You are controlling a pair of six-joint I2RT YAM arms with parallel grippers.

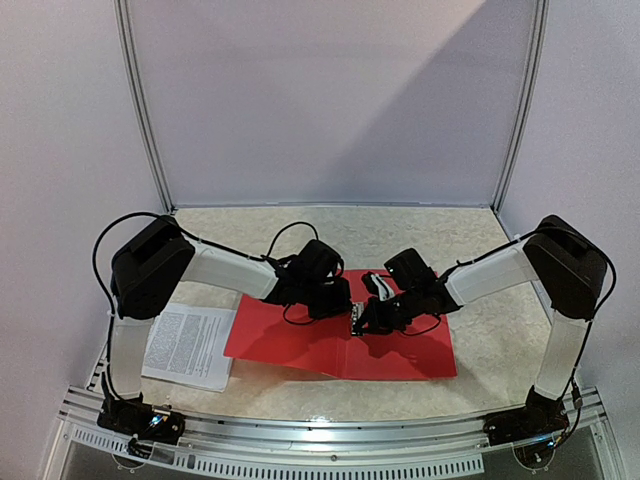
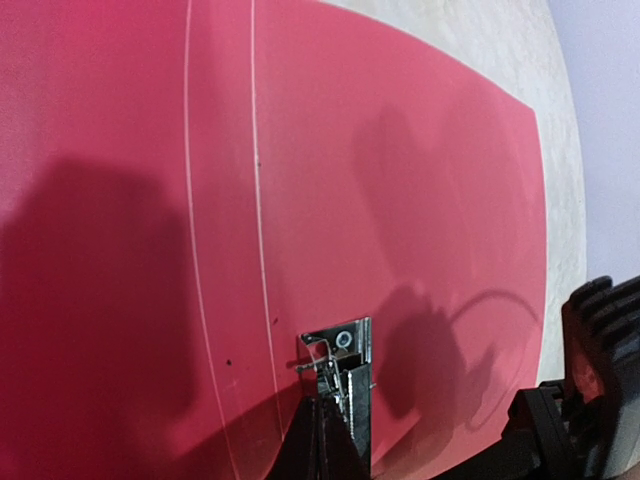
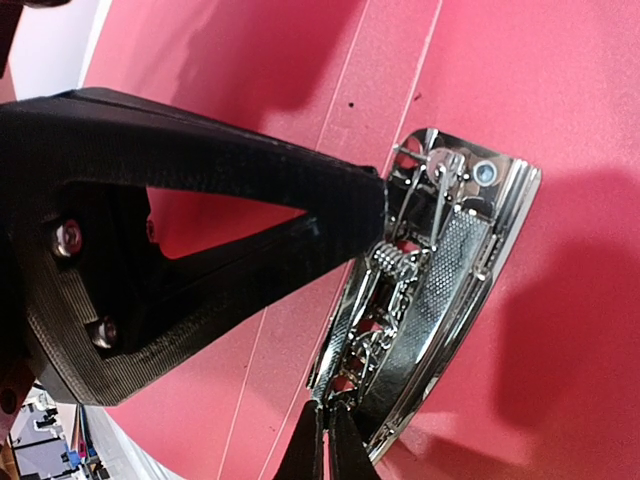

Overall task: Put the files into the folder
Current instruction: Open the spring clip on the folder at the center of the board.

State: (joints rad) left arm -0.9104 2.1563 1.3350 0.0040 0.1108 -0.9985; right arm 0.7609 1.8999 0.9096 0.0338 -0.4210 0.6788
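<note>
The red folder (image 1: 300, 345) lies open and flat on the table; it fills the left wrist view (image 2: 400, 150) and the right wrist view (image 3: 560, 120). Its metal clip (image 1: 357, 320) sits at the middle fold. My left gripper (image 1: 343, 303) is shut, its tips (image 2: 324, 402) touching one end of the clip (image 2: 345, 340). My right gripper (image 1: 377, 316) is shut, its tips (image 3: 325, 415) at the other end of the clip (image 3: 450, 260). The left gripper's black finger (image 3: 250, 230) touches the clip's spring. The files (image 1: 190, 345), printed white sheets, lie left of the folder, partly under the left arm.
The table has a speckled beige top (image 1: 500, 330) with grey walls behind and at the sides. A metal rail (image 1: 330, 435) runs along the near edge. Part of the right arm (image 2: 600, 400) shows at the lower right of the left wrist view.
</note>
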